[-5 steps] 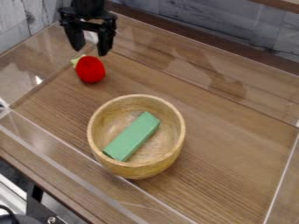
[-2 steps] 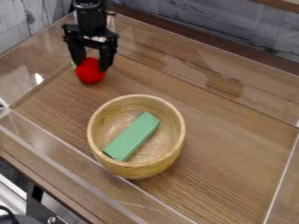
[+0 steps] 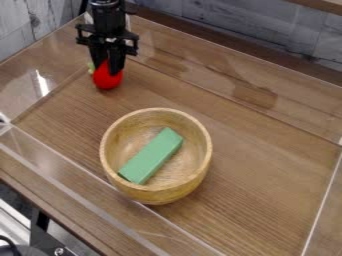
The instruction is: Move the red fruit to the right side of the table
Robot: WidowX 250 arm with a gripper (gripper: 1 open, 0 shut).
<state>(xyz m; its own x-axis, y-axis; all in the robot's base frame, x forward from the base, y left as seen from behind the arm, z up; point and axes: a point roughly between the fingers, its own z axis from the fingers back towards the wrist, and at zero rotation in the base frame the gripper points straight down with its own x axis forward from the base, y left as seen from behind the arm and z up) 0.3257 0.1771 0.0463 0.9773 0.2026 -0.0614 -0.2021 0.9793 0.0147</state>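
The red fruit (image 3: 104,79) is a small bright red toy just above the brown wood-grain table (image 3: 254,150) at the far left. My black gripper (image 3: 107,68) points straight down onto it, with the jaws drawn in around its upper half. The fingers (image 3: 118,62) hide the fruit's top, so only the lower red part shows below them. The fruit is just lifting off the tabletop.
A round light wooden bowl (image 3: 198,172) stands in the middle front with a green rectangular block (image 3: 150,155) lying inside. Clear acrylic walls (image 3: 80,195) edge the table on all sides. Bare wood stretches to the right of the bowl.
The gripper came down from above the fruit and its jaws went from wide open to shut around it. The fruit has moved slightly up and to the right with the gripper; the bowl and block have stayed where they were.
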